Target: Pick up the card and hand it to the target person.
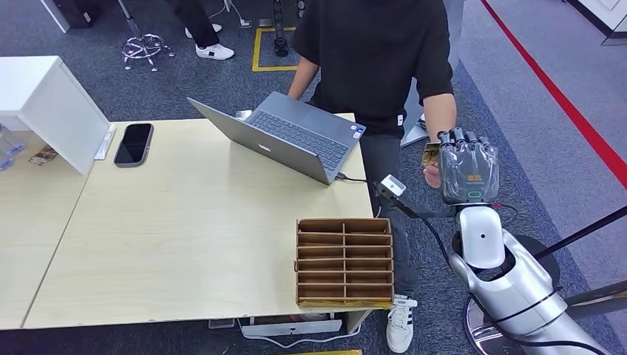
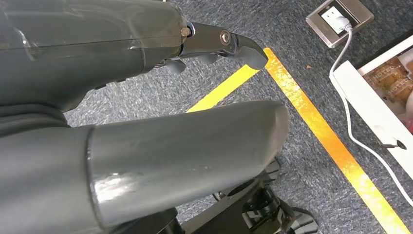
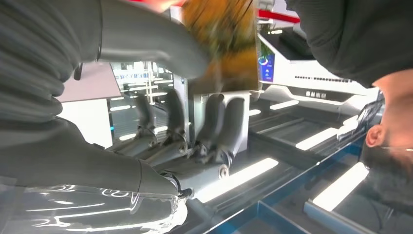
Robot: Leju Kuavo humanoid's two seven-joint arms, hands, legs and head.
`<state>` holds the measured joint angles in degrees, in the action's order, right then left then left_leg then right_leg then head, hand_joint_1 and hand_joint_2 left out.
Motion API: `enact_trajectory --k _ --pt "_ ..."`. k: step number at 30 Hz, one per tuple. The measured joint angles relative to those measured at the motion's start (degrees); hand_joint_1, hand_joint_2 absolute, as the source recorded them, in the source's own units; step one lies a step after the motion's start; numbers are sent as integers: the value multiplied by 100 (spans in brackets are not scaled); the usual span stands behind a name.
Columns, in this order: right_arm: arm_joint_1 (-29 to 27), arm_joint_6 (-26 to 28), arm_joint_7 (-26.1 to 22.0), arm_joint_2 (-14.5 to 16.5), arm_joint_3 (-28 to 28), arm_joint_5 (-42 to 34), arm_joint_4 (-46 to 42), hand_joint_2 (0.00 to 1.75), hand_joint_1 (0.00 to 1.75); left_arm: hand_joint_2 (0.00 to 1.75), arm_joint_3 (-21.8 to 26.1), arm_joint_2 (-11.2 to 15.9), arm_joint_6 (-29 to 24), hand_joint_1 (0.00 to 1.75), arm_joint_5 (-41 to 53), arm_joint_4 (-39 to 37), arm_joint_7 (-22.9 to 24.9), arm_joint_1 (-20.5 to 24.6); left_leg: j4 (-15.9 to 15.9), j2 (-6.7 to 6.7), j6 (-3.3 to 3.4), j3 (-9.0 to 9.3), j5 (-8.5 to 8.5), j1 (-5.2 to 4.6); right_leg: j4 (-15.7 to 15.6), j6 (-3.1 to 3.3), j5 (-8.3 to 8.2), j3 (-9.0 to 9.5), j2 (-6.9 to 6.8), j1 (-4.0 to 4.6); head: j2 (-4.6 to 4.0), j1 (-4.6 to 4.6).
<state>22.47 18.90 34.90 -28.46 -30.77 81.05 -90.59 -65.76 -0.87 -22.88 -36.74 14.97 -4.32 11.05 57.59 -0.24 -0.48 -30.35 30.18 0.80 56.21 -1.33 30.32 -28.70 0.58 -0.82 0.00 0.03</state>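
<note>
Right hand (image 1: 469, 171) is raised off to the side of the tabletop (image 1: 185, 244), open, with the card (image 1: 430, 154) right beside it — in the person's hand (image 1: 431, 174). Card looks thin, light, fairly stiff and probably slick, so I'd guess an edge is the spot to hold it by. Plenty of open floor around that arm; the laptop (image 1: 292, 137) and the wooden organizer (image 1: 344, 260) sit well apart from it. Left hand (image 2: 146, 122) hangs low over the carpet, holding nothing, fingers a bit apart.
</note>
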Motion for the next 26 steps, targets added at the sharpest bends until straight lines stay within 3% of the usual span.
enact_trajectory --k 3,7,13,17,22,26 --pt "-4 -79 -51 4 -1 -86 63 175 0 0 -7 0 0 0 2 0 -4 0 0 0 0 0 0 0 0 0 0 0 0 0 0 -1" --pt "-9 -136 -77 19 -5 -197 136 0 0 0 -7 0 0 0 2 0 -8 0 0 0 0 0 0 0 0 0 0 0 0 0 0 -1" --pt "-82 261 -63 57 -5 -384 200 0 0 0 -7 0 0 0 2 0 -3 -2 0 -1 0 -1 0 0 0 0 0 0 0 0 0 -1" --pt "-231 955 -25 110 37 -577 176 175 0 0 -8 0 -14 0 -17 0 -15 -9 0 -3 0 -1 0 0 0 0 0 1 -2 0 0 -1" --pt "-629 1938 -130 330 122 -987 -116 175 0 0 -7 1 -105 0 -165 0 -89 -76 -1 -3 0 -2 0 1 1 0 0 2 -2 1 0 0" --pt "-1016 2089 -713 648 184 -1756 -491 175 0 0 -6 2 -188 0 -302 0 -185 -175 -2 -5 0 -2 0 4 1 1 1 1 -4 4 0 0"
